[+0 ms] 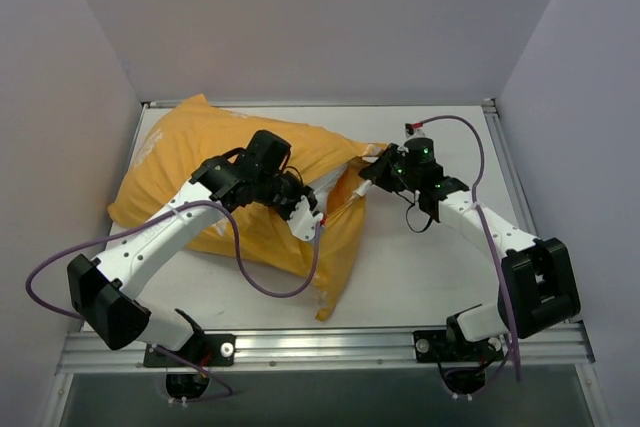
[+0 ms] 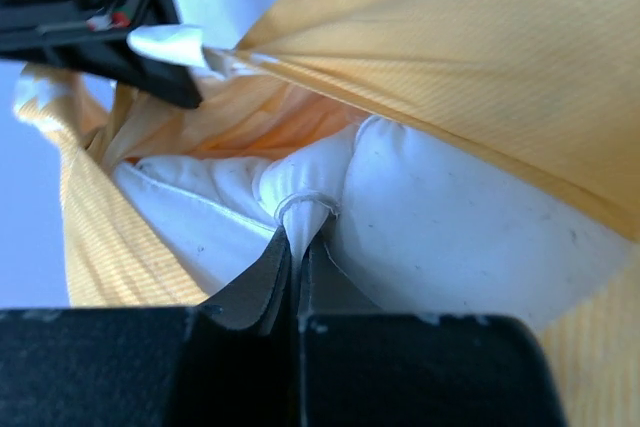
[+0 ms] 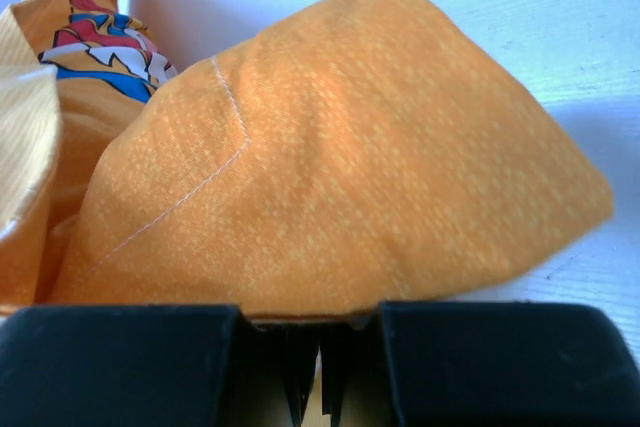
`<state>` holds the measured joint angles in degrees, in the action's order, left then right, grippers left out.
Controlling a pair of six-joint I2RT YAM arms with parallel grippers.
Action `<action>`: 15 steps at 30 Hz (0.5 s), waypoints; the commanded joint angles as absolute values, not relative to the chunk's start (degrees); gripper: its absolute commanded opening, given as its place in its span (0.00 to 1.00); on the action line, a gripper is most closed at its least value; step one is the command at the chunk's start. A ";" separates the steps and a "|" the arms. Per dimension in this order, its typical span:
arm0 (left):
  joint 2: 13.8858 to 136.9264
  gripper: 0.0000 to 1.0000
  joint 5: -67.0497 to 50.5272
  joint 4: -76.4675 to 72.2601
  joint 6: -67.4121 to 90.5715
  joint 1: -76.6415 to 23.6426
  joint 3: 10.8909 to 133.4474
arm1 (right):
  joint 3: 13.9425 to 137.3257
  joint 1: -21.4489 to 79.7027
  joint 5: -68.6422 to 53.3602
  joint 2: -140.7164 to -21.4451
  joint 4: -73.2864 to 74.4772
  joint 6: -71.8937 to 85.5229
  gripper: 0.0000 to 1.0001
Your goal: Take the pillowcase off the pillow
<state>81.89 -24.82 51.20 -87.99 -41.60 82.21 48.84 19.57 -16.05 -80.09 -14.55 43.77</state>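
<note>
The orange-yellow pillowcase (image 1: 215,147) lies across the left and middle of the table, its open end toward the centre. In the left wrist view the white pillow (image 2: 450,217) shows inside the mouth of the pillowcase (image 2: 470,57). My left gripper (image 2: 300,232) is shut on a pinched fold of the pillow; from above the left gripper (image 1: 306,215) sits at the case's opening. My right gripper (image 1: 366,173) holds the upper lip of the opening, lifted. Orange pillowcase cloth (image 3: 330,157) drapes over the shut right gripper (image 3: 322,342).
The table (image 1: 420,277) has bare white surface to the right of the case and in front of it. Grey walls enclose the back and both sides. A metal rail (image 1: 330,347) runs along the near edge by the arm bases.
</note>
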 commanded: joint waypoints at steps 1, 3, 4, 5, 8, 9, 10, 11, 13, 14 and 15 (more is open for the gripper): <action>77.26 0.02 -31.46 67.76 -89.91 -40.25 83.24 | 55.69 15.55 -4.75 -82.53 -8.79 38.85 0.00; 76.38 0.02 -32.25 65.49 -89.56 -40.43 80.43 | 59.05 15.99 -5.36 -83.05 -9.05 39.02 0.00; 75.59 0.02 -32.95 61.82 -89.04 -40.69 79.81 | 62.02 16.34 -5.45 -83.84 -9.14 39.20 0.00; 75.06 0.02 -33.31 58.92 -86.07 -40.78 79.28 | 63.18 16.43 -5.45 -84.46 -9.05 39.29 0.00; 74.18 0.02 -35.49 52.04 -83.85 -41.04 79.54 | 65.47 16.52 -6.68 -88.41 -9.84 40.07 0.00; 74.27 0.02 -35.94 53.25 -84.98 -41.31 80.59 | 65.91 16.52 -7.38 -90.77 -10.45 40.51 0.00; 74.70 0.02 -35.95 53.78 -85.25 -41.66 80.94 | 66.88 16.61 -9.82 -91.83 -12.37 41.74 0.00; 74.97 0.02 -35.95 54.66 -85.60 -42.10 81.12 | 67.58 17.13 -11.32 -92.54 -13.52 42.36 0.00; 75.58 0.02 -36.38 57.04 -85.70 -42.19 81.30 | 69.16 18.62 -11.96 -92.73 -16.16 43.24 0.00; 75.67 0.02 -36.56 57.56 -85.78 -42.10 81.04 | 70.74 20.20 -11.08 -92.29 -16.78 43.68 0.00; 75.67 0.02 -37.00 58.26 -85.87 -42.19 80.77 | 71.45 20.82 -10.20 -91.76 -17.40 43.86 0.00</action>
